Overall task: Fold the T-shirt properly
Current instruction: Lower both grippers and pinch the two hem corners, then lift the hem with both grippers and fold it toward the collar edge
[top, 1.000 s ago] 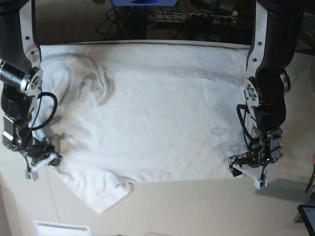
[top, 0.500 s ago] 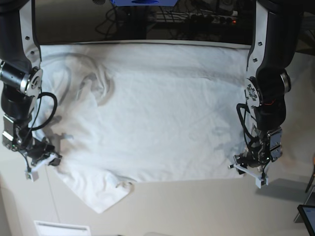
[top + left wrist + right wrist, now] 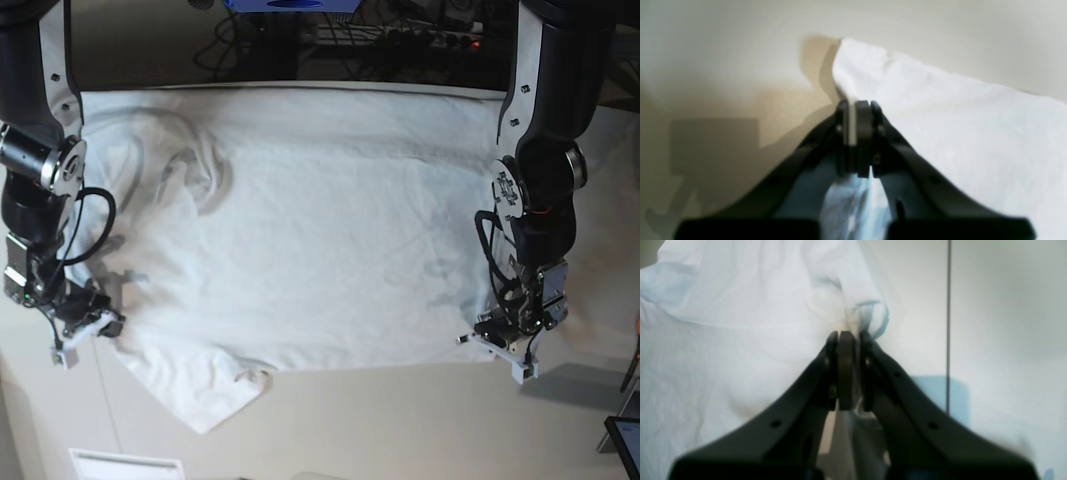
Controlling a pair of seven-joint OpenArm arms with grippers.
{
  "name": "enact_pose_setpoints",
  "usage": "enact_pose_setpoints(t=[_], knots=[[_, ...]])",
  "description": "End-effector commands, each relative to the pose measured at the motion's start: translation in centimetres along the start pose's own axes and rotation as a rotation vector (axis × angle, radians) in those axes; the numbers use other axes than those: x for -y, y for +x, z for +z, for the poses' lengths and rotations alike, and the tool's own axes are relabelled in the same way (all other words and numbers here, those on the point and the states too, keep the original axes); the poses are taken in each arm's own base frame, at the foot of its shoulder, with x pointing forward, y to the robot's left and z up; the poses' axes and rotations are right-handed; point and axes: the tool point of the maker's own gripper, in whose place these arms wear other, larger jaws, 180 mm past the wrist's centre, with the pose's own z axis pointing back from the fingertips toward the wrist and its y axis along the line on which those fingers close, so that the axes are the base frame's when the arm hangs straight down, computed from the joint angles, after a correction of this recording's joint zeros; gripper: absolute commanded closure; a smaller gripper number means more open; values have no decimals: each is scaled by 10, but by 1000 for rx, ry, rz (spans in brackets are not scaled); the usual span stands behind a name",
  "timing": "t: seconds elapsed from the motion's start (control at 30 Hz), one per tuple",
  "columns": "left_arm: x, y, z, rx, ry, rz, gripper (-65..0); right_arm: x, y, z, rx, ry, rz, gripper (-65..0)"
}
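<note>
Both grippers were clamped on the T-shirt (image 3: 300,220), which lay spread flat across the table (image 3: 400,430). On the base view's right, the left gripper (image 3: 503,345) pinched the shirt's near corner; on its left, the right gripper (image 3: 82,327) pinched the opposite near edge by a rumpled sleeve. A thin pinch could slip when lifted, or an uneven pull could skew the fold. No label or writing was legible.
</note>
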Motion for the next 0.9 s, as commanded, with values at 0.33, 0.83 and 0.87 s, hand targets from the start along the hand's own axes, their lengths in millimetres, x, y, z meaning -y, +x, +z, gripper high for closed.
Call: enact_pose_setpoints(t=[0.33,0.83,0.87], knots=[[2,51,17,75,-1,-44,0,2,50,15,138,-14,56,0],[12,47,50,51,-2,-318,0,4,68,23,180,-24,75,0],[6,46,53,49,12,-327,0,4,68,23,179,-24,75,0]])
